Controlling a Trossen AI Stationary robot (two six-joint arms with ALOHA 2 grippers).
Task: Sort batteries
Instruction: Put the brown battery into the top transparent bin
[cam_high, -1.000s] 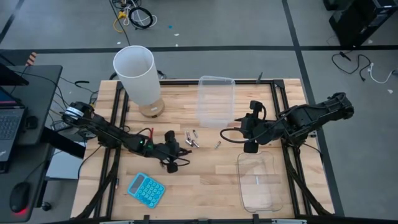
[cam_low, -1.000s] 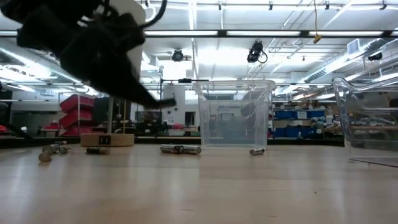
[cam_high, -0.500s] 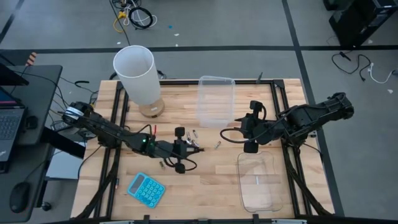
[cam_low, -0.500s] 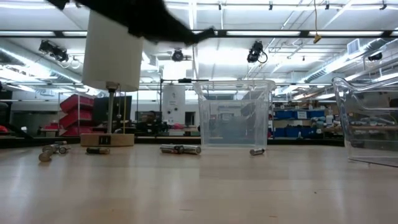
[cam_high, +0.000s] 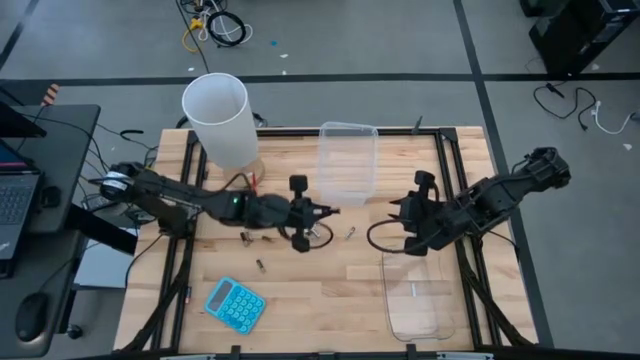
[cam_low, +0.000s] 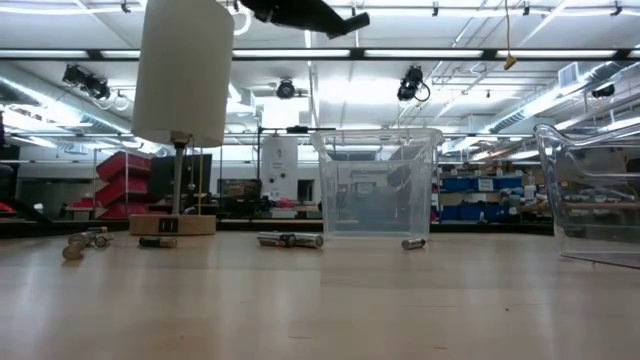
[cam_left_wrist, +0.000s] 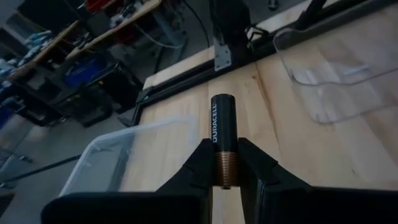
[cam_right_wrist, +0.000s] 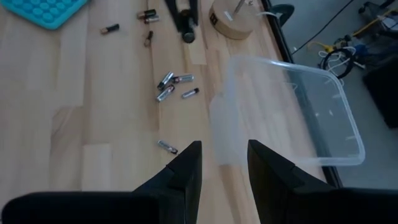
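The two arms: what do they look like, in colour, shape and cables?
Both arms are black and built of jointed segments. The left arm shows a small green light and a touch of red near its wrist. A black cable loops beside the right arm. Each gripper, left and right, has two dark, wedge-shaped fingers.

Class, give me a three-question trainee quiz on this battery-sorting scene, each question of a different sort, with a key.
1. True or false: the left gripper holds a Duracell battery.
2. The right gripper is: A) open and empty B) shut on a battery C) holding the calculator.
3. Fill in: the lone battery nearest the right gripper lies on the ____.

Key: 1 true; 2 A; 3 table.
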